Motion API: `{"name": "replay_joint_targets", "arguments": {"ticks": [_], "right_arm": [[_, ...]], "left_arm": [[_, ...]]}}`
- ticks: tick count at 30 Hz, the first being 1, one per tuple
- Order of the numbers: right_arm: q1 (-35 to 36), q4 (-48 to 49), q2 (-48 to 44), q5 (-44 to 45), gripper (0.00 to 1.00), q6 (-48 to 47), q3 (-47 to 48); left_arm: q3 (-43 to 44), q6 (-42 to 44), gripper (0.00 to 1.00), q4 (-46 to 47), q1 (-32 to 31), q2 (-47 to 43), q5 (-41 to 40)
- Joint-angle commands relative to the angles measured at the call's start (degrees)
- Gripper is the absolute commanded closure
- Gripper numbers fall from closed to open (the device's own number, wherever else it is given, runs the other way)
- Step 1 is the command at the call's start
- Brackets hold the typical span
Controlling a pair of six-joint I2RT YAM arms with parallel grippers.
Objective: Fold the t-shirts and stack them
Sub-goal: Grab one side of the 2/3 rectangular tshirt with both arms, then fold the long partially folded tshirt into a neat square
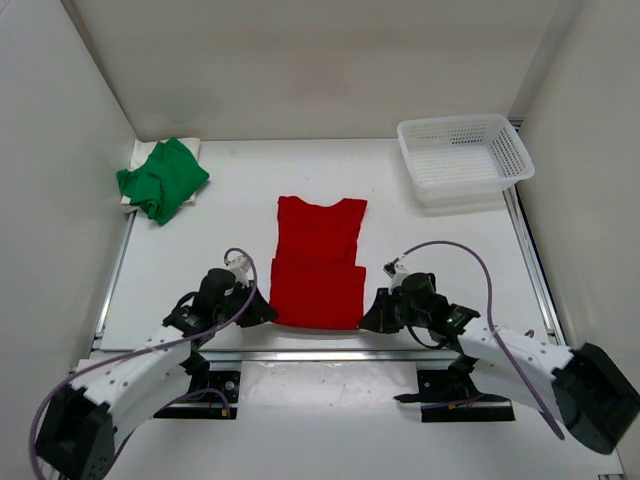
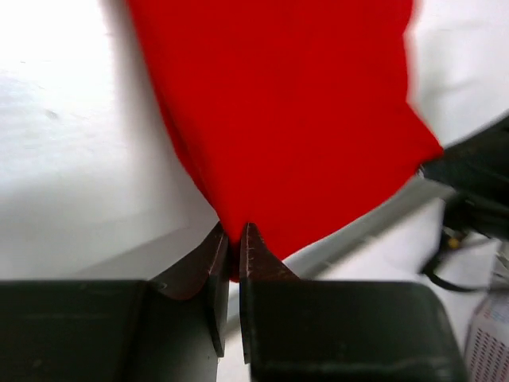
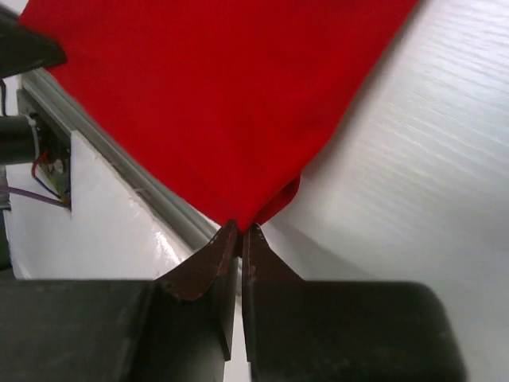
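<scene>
white counter point(image 1: 180, 270) under a red t-shirt point(image 1: 318, 262), soft and likely light, its near corners pinched by left gripper point(image 2: 234, 235) and right gripper point(image 3: 240, 232), sensible holds.

The left arm point(image 1: 130, 375) and right arm point(image 1: 520, 352) are wearing white shells over black joints — lavender cables point(image 1: 445, 243) are looping off each wrist, dark fingers point(image 2: 211, 267) tapering to brownish tips.

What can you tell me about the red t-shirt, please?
The red t-shirt is plain soft cloth, lying on the white table but for its raised near edge, with its neckline toward the far side and no sleeves showing, a fold line crossing its middle. The left gripper and right gripper are each shut on a near corner.
</scene>
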Motion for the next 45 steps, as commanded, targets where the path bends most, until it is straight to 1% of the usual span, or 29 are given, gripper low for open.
{"name": "replay_joint_targets", "arguments": {"ticks": [1,2,3,5,7,10,11,12,14,16,17,18,19,21,23,24,25,26,27,28,29,31,32,33,35,38,41,43,45], "right_arm": [[-1.59,-12.39,-8.62,4.22,1.00,0.15,3.27],[-4.30,-13.71,-8.46,2.74,1.00,-1.95,6.33],[-7.54,-14.85,-6.98,2.03,1.00,-2.84,8.28],[-12.64,-14.95,-2.33,-2.70,0.99,-8.01,16.52],[-17.66,-13.38,5.65,-5.54,1.00,-10.92,22.60],[-22.49,-12.67,18.73,-8.87,1.00,-14.97,37.24],[-23.39,-11.97,24.18,-8.10,1.00,-15.58,39.74],[-23.66,-11.44,27.02,-8.26,1.00,-15.76,44.20],[-26.11,-11.96,38.94,-10.55,1.00,-15.77,52.22],[-27.26,-13.71,47.04,-11.51,1.00,-15.77,63.09],[-27.78,-14.42,52.39,-12.56,1.00,-15.68,65.84],[-28.05,-15.29,54.45,-12.22,1.00,-15.68,70.83],[-28.23,-16.96,58.99,-11.18,1.00,-16.20,75.75],[-28.49,-20.04,64.38,-11.60,1.00,-16.82,82.89],[-28.93,-25.47,70.61,-10.73,0.96,-18.22,90.88],[-28.85,-26.37,72.73,-10.20,0.96,-18.31,92.57],[-29.63,-28.12,73.27,-9.42,0.92,-18.49,95.02],[-29.46,-28.92,74.06,-9.15,0.86,-18.84,96.26],[-29.55,-27.79,74.07,-9.32,0.76,-18.58,96.10],[-29.55,-27.61,73.46,-9.06,0.71,-18.40,95.75],[-28.85,-27.69,72.67,-8.45,0.64,-18.75,95.75],[-28.58,-27.43,69.60,-6.00,0.54,-19.89,94.70],[-27.80,-26.65,67.67,-5.55,0.54,-20.42,92.61],[-27.09,-25.68,66.52,-4.15,0.54,-19.99,89.80],[-25.33,-22.00,61.00,-2.21,0.67,-20.34,83.90],[-21.91,-14.37,56.77,-2.37,0.93,-17.80,75.20],[-20.15,-8.90,56.31,-8.08,1.00,-15.86,67.56],[-18.66,-8.80,57.63,-7.04,1.00,-16.63,65.97],[-17.34,-9.33,59.47,-6.42,1.00,-16.65,65.34]], "left_arm": [[6.38,-2.34,1.00,-11.39,0.49,-8.04,1.45],[8.33,-1.39,1.00,-10.96,2.67,-7.44,2.06],[12.00,-0.95,1.00,-9.56,4.52,-3.86,3.64],[19.47,1.33,1.00,-6.74,6.20,3.09,4.71],[25.10,2.48,1.00,-2.27,7.79,12.56,3.84],[34.86,3.36,1.00,1.78,12.00,25.47,2.60],[39.59,3.19,1.00,1.70,13.23,30.83,1.12],[41.90,4.06,1.00,1.53,13.59,33.59,-1.42],[50.84,4.68,1.00,-0.40,14.91,43.15,-3.02],[56.39,4.51,1.00,-0.66,15.52,50.18,-3.72],[59.73,4.33,0.98,-0.50,15.96,54.23,-3.90],[60.81,4.07,0.97,-0.15,16.40,56.27,-2.51],[63.78,3.28,0.96,-0.40,16.49,60.03,-1.54],[68.62,2.67,0.92,-1.02,17.10,65.41,-1.71],[70.39,1.61,0.86,-0.15,17.63,69.98,-1.10],[70.58,0.39,0.83,1.16,17.64,71.04,-0.05],[70.75,-0.32,0.78,1.79,18.33,71.14,0.40],[70.49,-0.85,0.68,3.27,18.60,71.40,0.23],[70.66,-1.29,0.62,4.76,18.60,70.54,0.57],[70.58,-2.08,0.40,5.21,19.21,70.27,1.01],[69.79,-2.87,0.34,6.44,20.18,68.96,1.54],[64.37,-5.07,0.32,11.61,21.59,64.66,2.95],[62.25,-5.51,0.35,14.59,21.33,62.73,2.51],[61.71,-4.73,0.37,14.45,20.89,61.92,1.90],[58.73,-3.06,0.37,13.75,19.14,59.64,1.19],[51.09,-3.49,0.39,19.70,12.82,56.91,-0.12],[49.31,-3.75,0.39,20.60,9.73,59.61,-1.01],[49.66,-3.84,0.41,20.77,9.20,61.99,-0.65],[47.48,-4.28,0.41,21.21,8.06,63.14,-0.30]]}}
